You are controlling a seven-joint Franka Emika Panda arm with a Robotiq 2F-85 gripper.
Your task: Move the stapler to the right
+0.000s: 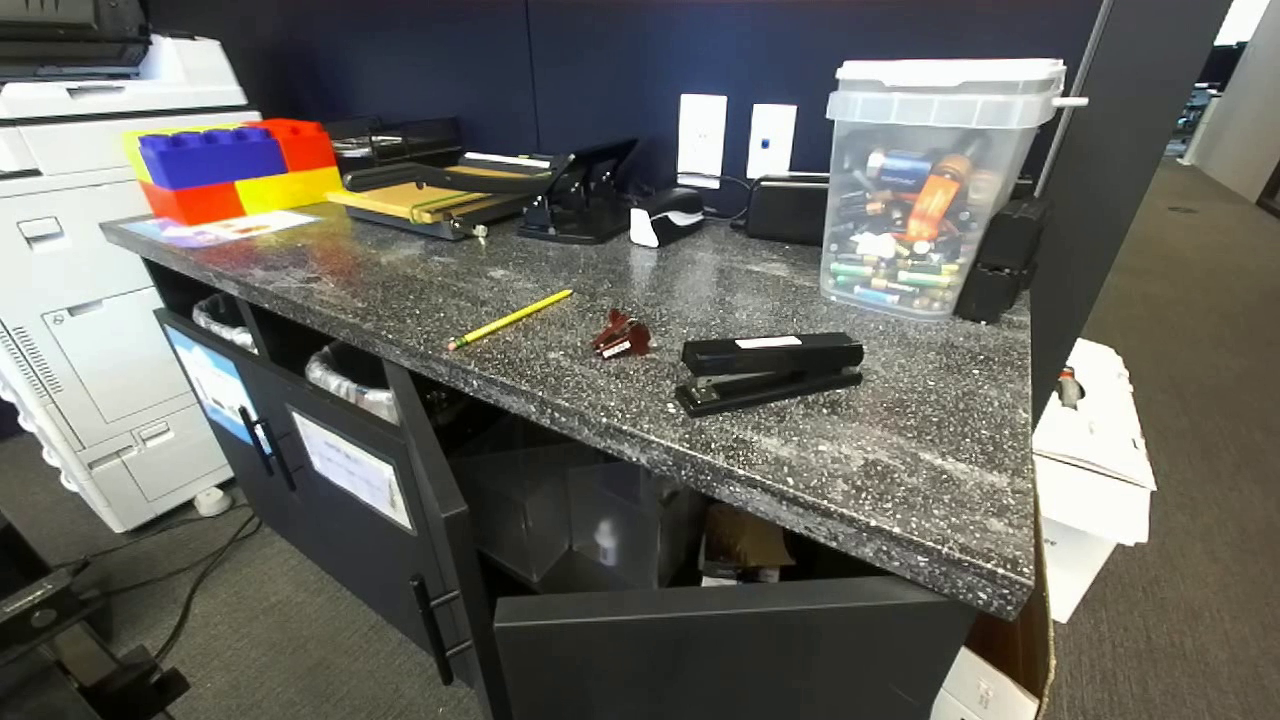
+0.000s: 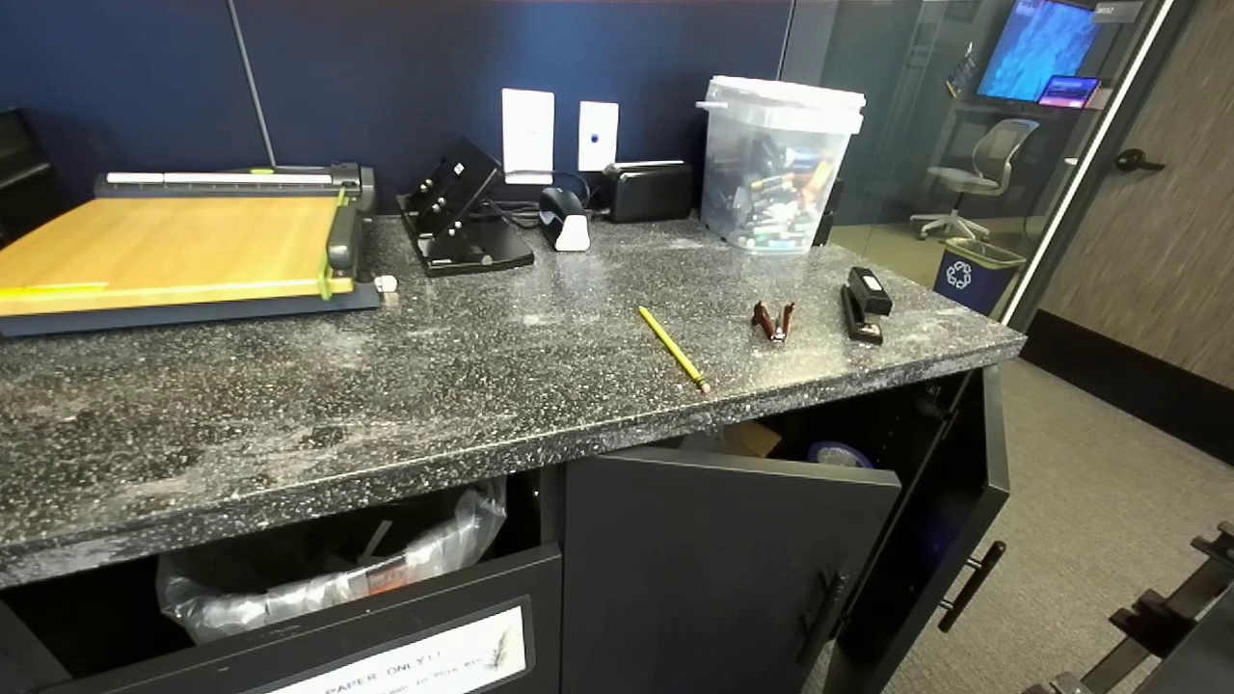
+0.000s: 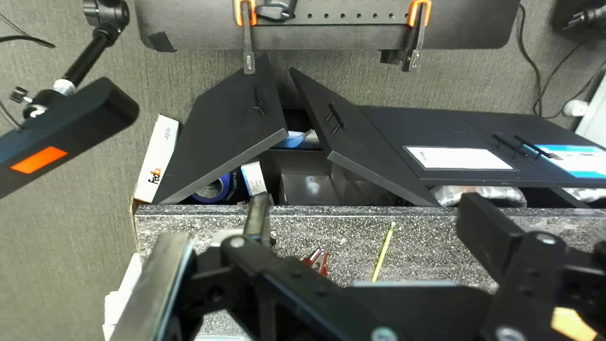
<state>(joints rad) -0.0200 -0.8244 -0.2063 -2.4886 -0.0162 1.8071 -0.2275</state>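
Note:
The black stapler [image 1: 770,372] lies on the speckled dark counter [image 1: 880,450], near its front edge, with its jaw open a little. It also shows in an exterior view [image 2: 865,306] near the counter's end. In the wrist view it is almost wholly hidden behind my gripper's finger at the left. My gripper [image 3: 367,213] shows only in the wrist view. Its fingers stand wide apart with nothing between them, and the counter shows below. It is high above the counter.
A reddish-brown staple remover [image 1: 621,336] and a yellow pencil [image 1: 510,320] lie beside the stapler. A clear bucket of batteries [image 1: 925,200] stands behind it. A hole punch [image 2: 468,217] and paper cutter [image 2: 183,246] stand farther along. Cabinet doors [image 2: 733,559] hang open below the counter.

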